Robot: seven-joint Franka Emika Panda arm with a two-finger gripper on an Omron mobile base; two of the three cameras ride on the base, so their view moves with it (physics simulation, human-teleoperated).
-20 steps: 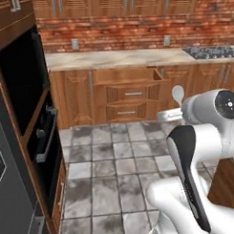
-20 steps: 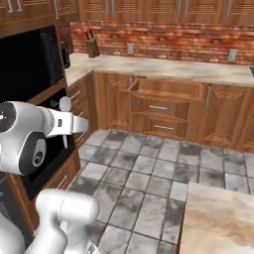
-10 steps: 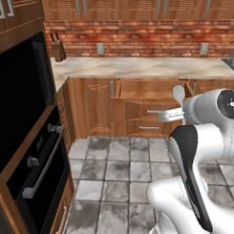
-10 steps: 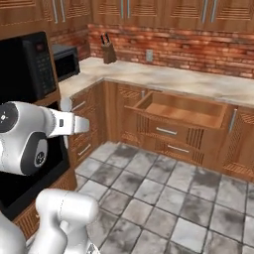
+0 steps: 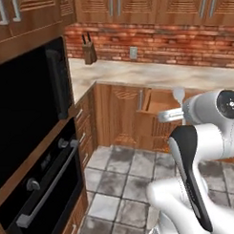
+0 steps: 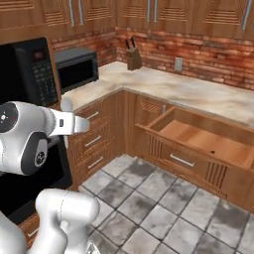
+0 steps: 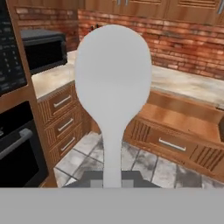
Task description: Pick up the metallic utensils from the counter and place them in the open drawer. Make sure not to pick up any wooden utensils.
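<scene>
Our base has swung left since the earlier frames, so the open drawer (image 6: 211, 141) now sits right of us, within reach soon we judge, gripper (image 7: 113, 175) pinching the silver spoon (image 7: 113, 83) upright, over grey tile floor (image 6: 149, 198), brick wall (image 5: 173, 43) behind.

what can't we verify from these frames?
- Fingertips on the spoon: hand view, handle base runs off the bottom edge.
- Open drawer front interior: right base view, front panel hides it; left base view, arm covers most of the drawer.
- Knife block contents: too small.
</scene>
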